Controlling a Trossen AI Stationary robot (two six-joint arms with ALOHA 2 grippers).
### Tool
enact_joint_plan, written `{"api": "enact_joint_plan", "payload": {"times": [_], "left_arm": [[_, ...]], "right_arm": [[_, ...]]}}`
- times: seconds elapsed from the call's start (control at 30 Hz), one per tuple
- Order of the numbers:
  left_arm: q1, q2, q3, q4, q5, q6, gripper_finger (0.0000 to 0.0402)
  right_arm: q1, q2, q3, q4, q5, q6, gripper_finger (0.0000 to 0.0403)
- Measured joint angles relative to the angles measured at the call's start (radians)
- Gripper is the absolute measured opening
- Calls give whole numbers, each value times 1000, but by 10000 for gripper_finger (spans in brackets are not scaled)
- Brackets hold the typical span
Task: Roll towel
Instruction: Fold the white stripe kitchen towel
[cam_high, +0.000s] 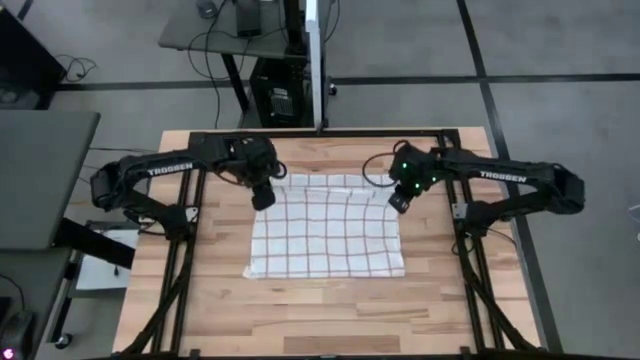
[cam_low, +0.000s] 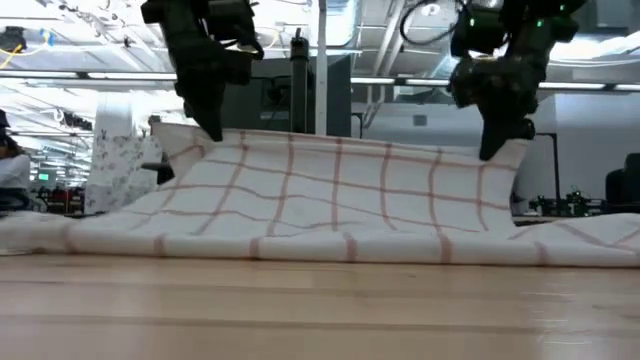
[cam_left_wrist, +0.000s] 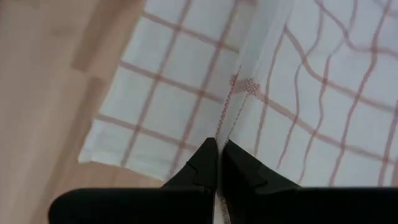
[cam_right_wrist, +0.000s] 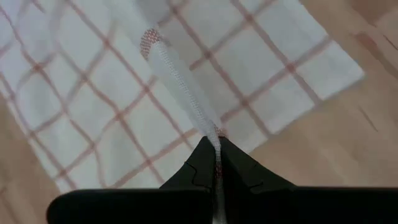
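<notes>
While the towel (cam_high: 328, 238) lay on the table (cam_high: 300, 310), the left gripper (cam_high: 263, 199) and right gripper (cam_high: 399, 202) pinched its raised near corners.

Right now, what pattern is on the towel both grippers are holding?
White towel with a grid of thin reddish-brown lines, clearest in the high view.

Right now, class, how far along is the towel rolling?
Early. Done: left gripper and right gripper are each shut on the towel at its near edge. In hand: that edge hangs lifted off the table. Left: no roll has formed.
</notes>
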Motion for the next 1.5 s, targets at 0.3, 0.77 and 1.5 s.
{"api": "enact_joint_plan", "payload": {"times": [0.3,0.77,1.5], "left_arm": [[69,112,1,8,4,34,0],[112,275,1,81,-85,-31,0],[140,273,9,104,-134,-36,58]], "right_arm": [[-132,1,-61,107,-9,-126,0],[-188,243,-67,242,-6,-253,0],[-259,319,-22,275,14,-304,76]]}}
